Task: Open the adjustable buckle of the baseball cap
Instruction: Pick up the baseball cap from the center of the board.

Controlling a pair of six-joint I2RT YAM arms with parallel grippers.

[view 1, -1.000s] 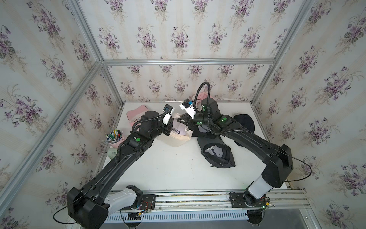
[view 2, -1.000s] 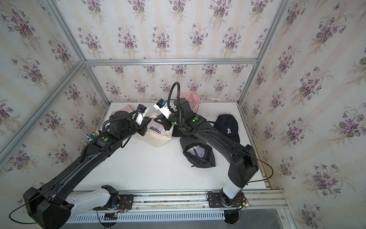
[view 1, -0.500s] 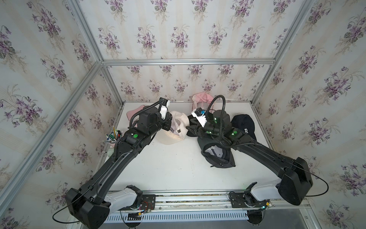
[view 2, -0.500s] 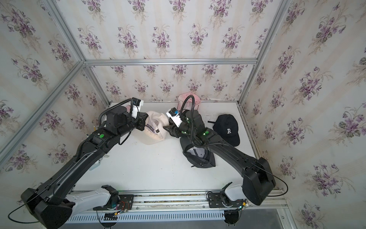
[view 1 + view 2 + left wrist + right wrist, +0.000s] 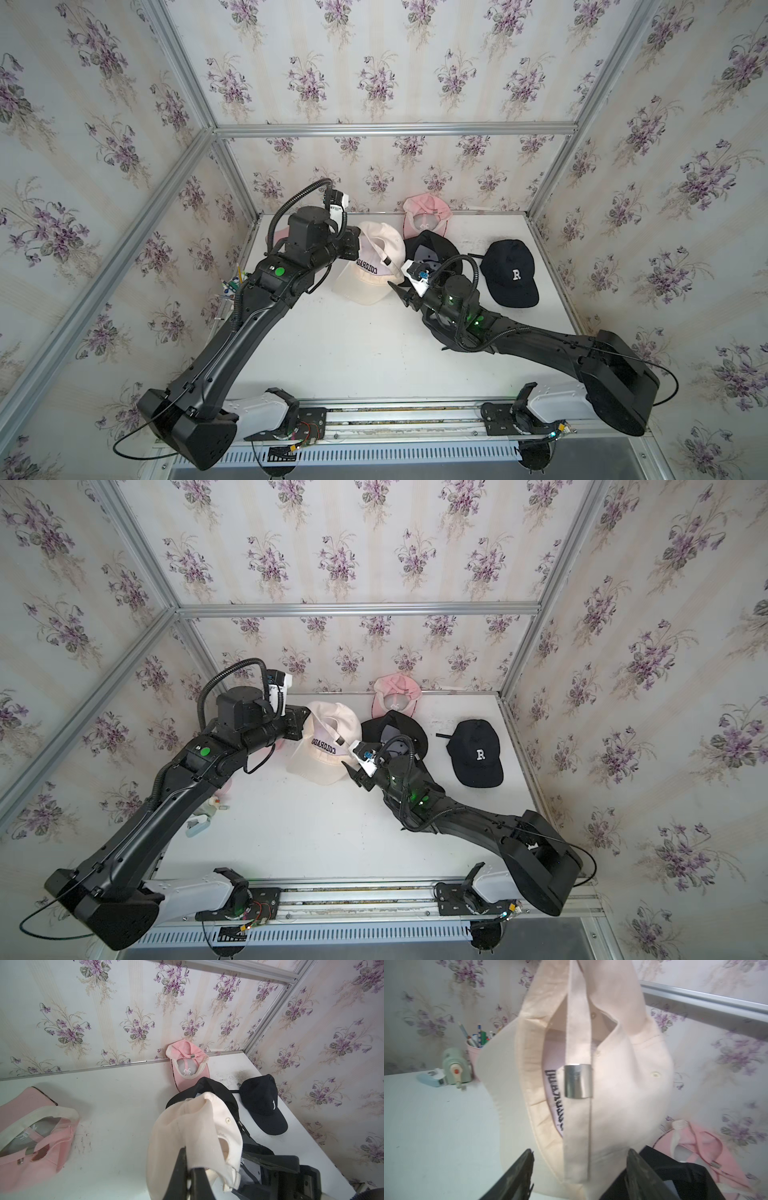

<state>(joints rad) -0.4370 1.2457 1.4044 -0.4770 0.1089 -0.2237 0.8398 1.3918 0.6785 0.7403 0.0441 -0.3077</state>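
Observation:
A cream baseball cap [image 5: 370, 270] lettered COLORADO hangs tilted above the table in both top views [image 5: 328, 746]. My left gripper [image 5: 190, 1159] is shut on the cap's rim fabric, at the cap's left side [image 5: 355, 249]. The cap's back strap with its silver buckle [image 5: 578, 1083] faces the right wrist camera, and the buckle's flap lies flat on the strap. My right gripper [image 5: 580, 1153] is open just short of the strap's lower end, touching nothing, at the cap's front right [image 5: 401, 293].
A black cap with an R [image 5: 513, 274] lies at the right. An upturned black cap [image 5: 430, 249] and a pink cap [image 5: 426, 214] lie behind. Another pink cap [image 5: 31, 1126] lies far left. A pen cup [image 5: 475, 1043] and sharpener [image 5: 454, 1070] stand at the left edge.
My right gripper has opened and drawn back toward the front. The left arm has swung the cream cap so its strap faces the right gripper.

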